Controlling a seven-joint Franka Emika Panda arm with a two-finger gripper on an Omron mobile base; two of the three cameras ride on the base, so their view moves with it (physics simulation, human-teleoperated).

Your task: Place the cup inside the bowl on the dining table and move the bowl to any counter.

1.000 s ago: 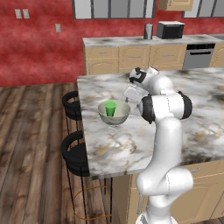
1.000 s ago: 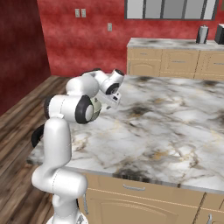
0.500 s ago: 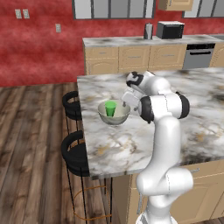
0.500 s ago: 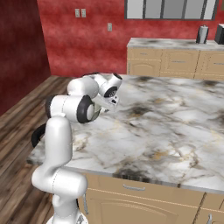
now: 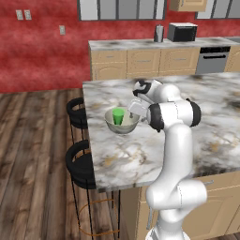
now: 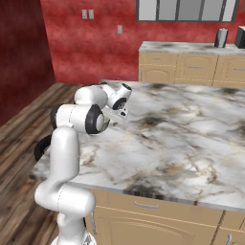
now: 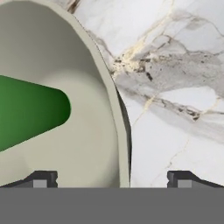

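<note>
The green cup (image 5: 118, 116) stands inside the grey-beige bowl (image 5: 123, 124) on the dining table (image 5: 140, 154), near its left edge. My gripper (image 5: 134, 113) is at the bowl's right rim, open. In the hand view the bowl (image 7: 87, 109) fills the left half with the cup (image 7: 30, 109) in it. Its thin rim runs down between my spread fingertips (image 7: 41, 179), so one finger is inside the bowl and one outside. My gripper (image 7: 111, 180) holds nothing. From the right base view my gripper (image 6: 117, 114) sits low over the dining table (image 6: 182, 134), and my arm hides the bowl.
Two black stools (image 5: 77, 108) (image 5: 82, 164) stand along the table's left side. At the back runs the counter (image 5: 140, 44) over light wood drawers, with a metal canister (image 5: 159, 33) and a microwave (image 5: 182, 32) on it. The marble to the right of the bowl is bare.
My hand has shifted slightly left and down toward the bowl's right rim. The bowl and the cup have stayed where they were.
</note>
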